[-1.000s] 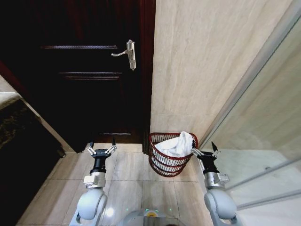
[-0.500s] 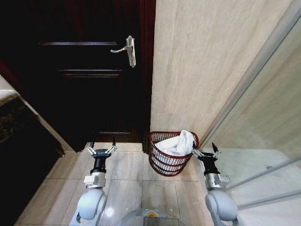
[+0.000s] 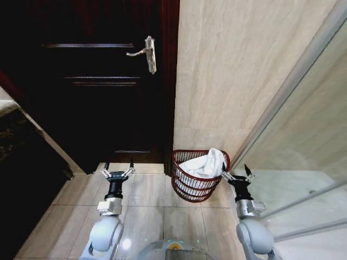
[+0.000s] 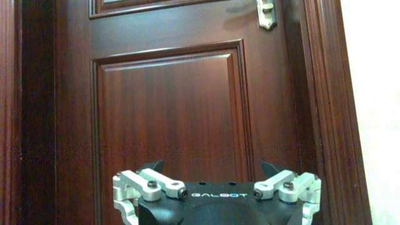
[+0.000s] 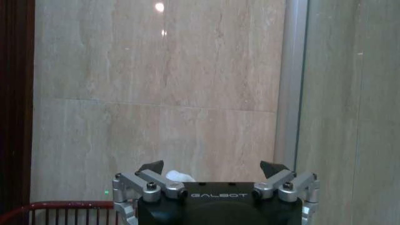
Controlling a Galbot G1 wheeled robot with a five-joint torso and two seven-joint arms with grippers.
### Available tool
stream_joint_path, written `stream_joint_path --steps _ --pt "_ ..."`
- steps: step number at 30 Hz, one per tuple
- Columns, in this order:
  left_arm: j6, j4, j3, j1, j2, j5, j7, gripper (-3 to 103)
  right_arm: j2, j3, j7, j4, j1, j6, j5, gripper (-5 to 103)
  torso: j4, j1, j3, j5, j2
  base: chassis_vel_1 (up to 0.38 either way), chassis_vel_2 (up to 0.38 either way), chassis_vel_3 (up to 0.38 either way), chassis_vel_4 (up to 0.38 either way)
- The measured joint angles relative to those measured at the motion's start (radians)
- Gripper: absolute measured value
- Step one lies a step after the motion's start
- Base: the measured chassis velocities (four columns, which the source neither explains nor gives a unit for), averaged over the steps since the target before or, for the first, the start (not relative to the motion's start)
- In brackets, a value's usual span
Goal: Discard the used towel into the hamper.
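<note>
From the head view, the small round dark reddish-brown openwork hamper [image 3: 199,174] stands on the beige floor tiles at the foot of the pale stone-look wall [image 3: 238,70], just right of the dark wooden door [image 3: 97,81] with its silver lever handle [image 3: 145,53]. A crumpled white towel [image 3: 206,164] lies inside it, heaped up so that a fold rides above the rim on the far right side; by that lie, the discarding looks done. The right gripper [image 3: 237,174] hangs just right of the hamper's rim, fingers spread wide and empty, apart from the towel. The left gripper [image 3: 117,172] is parked near the floor well left of the hamper, in front of the door, its fingers likewise splayed and holding nothing. Both arms sit low and symmetric, which reads as a rest pose rather than a reach. A glass shower panel [image 3: 309,141] slants along the right.

In the left wrist view, the left gripper faces the door's raised panel squarely, its dark tips standing wide apart with only the wood behind them.

In the right wrist view, the right gripper's tips are equally wide. Between them peeks a bit of the white towel, and the hamper's red rim and bars cross the near corner, with the stone wall and the panel's metal frame beyond.
</note>
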Motion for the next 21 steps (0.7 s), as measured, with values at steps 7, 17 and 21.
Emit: stream_joint_path --steps 7,17,21 --pt "-0.005 0.011 0.007 0.002 -0.003 0.001 -0.001 100 0.000 0.005 -0.001 -0.011 0.003 0.006 -0.001 100 0.0000 -0.007 -0.016 0.0000 -0.022 0.000 0.000 0.000 0.000" --pt "-0.004 0.005 0.004 0.000 -0.007 0.002 -0.002 100 -0.004 0.012 -0.003 -0.020 0.012 0.011 0.007 100 0.0000 -0.015 -0.034 0.0001 -0.049 0.000 0.000 0.000 0.000" --pt "-0.003 0.006 0.010 -0.003 -0.013 0.008 -0.002 100 -0.007 0.012 -0.003 -0.021 0.013 0.010 0.008 100 0.0000 -0.018 -0.043 0.0000 -0.060 0.000 0.000 0.000 0.000"
